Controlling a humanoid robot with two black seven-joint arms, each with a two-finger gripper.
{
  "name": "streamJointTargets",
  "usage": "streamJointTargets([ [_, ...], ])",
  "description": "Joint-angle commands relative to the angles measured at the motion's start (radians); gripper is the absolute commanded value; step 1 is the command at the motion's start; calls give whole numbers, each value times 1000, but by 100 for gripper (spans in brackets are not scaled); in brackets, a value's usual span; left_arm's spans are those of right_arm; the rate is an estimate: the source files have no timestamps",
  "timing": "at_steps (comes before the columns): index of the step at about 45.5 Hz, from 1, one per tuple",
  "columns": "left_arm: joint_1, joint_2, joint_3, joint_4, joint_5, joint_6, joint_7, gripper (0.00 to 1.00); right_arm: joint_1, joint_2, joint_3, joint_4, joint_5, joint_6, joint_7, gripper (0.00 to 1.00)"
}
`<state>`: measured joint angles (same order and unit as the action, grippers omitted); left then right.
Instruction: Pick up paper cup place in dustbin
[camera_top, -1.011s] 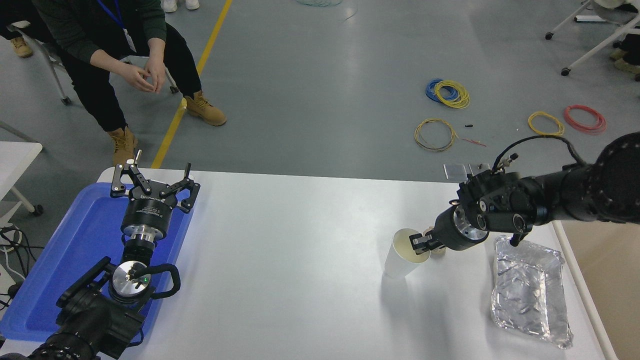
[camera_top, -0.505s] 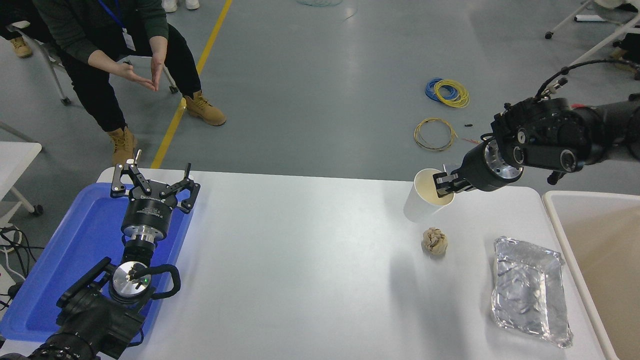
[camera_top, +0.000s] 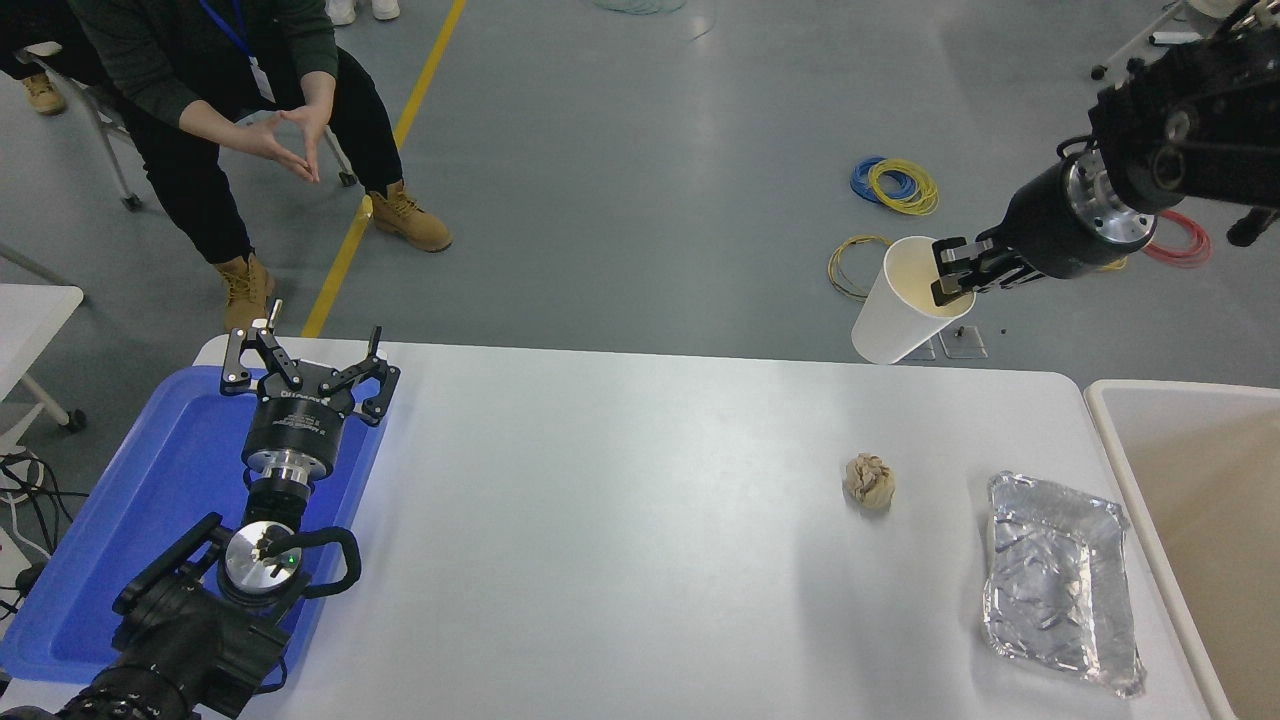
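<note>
Up at the right, the right gripper (camera_top: 950, 280) has the paper cup (camera_top: 908, 302) pinched by its rim, one finger inside the cream-coloured mouth and the other outside the white wall; the cup is tilted, its mouth turned up toward the gripper and its base pointing down and to the left, and it hangs in the air over the table's (camera_top: 620, 500) far edge, clear of the white surface; the black right arm (camera_top: 1170, 150) reaches in from the upper right corner. At the right edge stands the dustbin (camera_top: 1105, 420), with a white rim and beige inside walls (only part of it shows); the cup is up and to the left of it, not over its opening. On the table, a crumpled brown paper ball (camera_top: 868, 481) lies near the right side, and a crumpled silver foil tray (camera_top: 1060, 580) sits between it and the dustbin, apart from both. At the lower left, the left gripper (camera_top: 308, 365) rests over a blue tray (camera_top: 120, 530), its fingers spread and holding nothing. Beyond the table's far left corner, a person (camera_top: 230, 90) sits with fingertips pressed together; coils of coloured wire (camera_top: 895, 185) lie on the grey floor.
</note>
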<state>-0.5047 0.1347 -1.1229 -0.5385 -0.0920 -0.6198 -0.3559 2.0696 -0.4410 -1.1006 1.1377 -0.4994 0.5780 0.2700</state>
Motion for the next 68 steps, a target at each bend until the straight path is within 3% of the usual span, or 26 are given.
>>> streamJointTargets([
  [1, 0, 0, 0, 0, 0, 0, 0, 100, 43, -31, 5, 28, -22, 25, 0, 0],
  [33, 0, 0, 0, 0, 0, 0, 0, 100, -25, -28, 2, -16, -24, 7, -2, 0],
  [68, 0, 0, 0, 0, 0, 0, 0, 100, -736, -56, 2, -952, 7, -70, -9, 0],
])
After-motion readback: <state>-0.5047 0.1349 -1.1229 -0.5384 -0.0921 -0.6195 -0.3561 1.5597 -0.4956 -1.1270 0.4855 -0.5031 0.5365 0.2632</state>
